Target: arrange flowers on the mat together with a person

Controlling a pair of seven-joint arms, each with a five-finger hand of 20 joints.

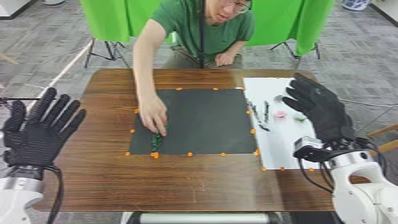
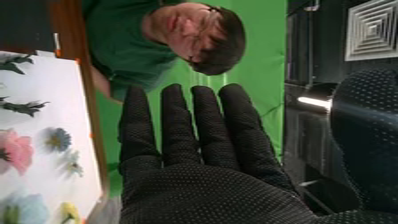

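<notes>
Step in hand: person's hand (image 1: 153,116) setting a green sprig (image 1: 157,142), near left of black mat (image 1: 200,115). Next, probably: right hand (image 1: 322,111) takes a flower off white sheet (image 1: 280,150), right side of surface (image 1: 178,187). Right hand and left hand (image 1: 40,135) both empty, fingers straight. Count: 1 sprig on mat; on sheet, 2 leafy stems (image 2: 22,106), 5 blooms visible: 1 pink (image 2: 13,151), 2 small bluish (image 2: 58,140), 1 larger pale blue (image 2: 24,207), 1 yellow (image 2: 69,212).

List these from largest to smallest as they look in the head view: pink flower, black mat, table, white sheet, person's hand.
1. Table
2. Black mat
3. White sheet, partly behind the robot's right hand
4. Person's hand
5. Pink flower
</notes>
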